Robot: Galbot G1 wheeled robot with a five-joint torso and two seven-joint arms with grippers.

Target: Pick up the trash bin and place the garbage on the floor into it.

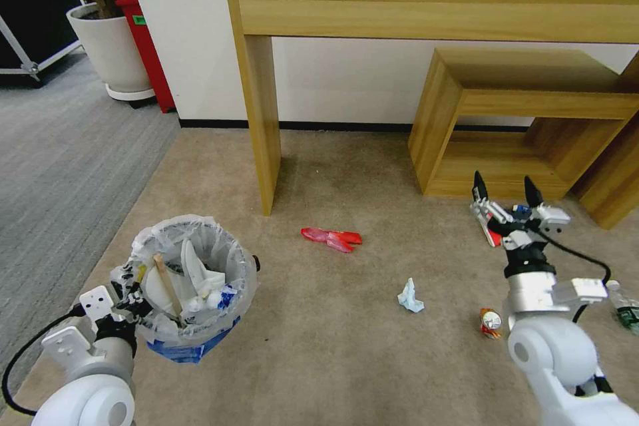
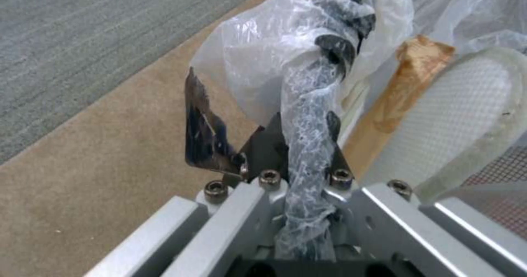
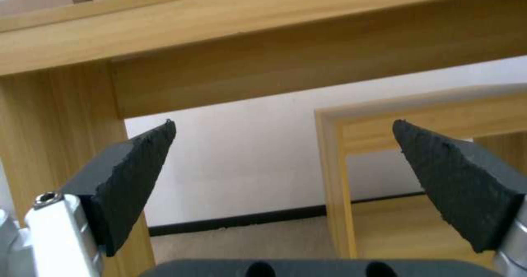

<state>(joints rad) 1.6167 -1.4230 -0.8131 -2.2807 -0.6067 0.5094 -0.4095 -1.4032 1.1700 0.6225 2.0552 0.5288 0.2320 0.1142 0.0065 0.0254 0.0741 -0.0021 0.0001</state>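
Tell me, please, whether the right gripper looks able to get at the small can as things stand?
Probably yes: the right gripper is open and empty, and the can lies on bare carpet beside that arm, though the gripper would have to pull back.

A white wall (image 1: 346, 80) is backing a tall wooden console (image 1: 426, 6), a low wooden shelf (image 1: 519, 120) sitting beneath, grey ribbed carpet (image 1: 66, 146) lying alongside.

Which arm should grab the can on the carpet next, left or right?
Probably right. The right claw hangs open and empty on the same side as the can, while the left claw is shut on the bin rim.
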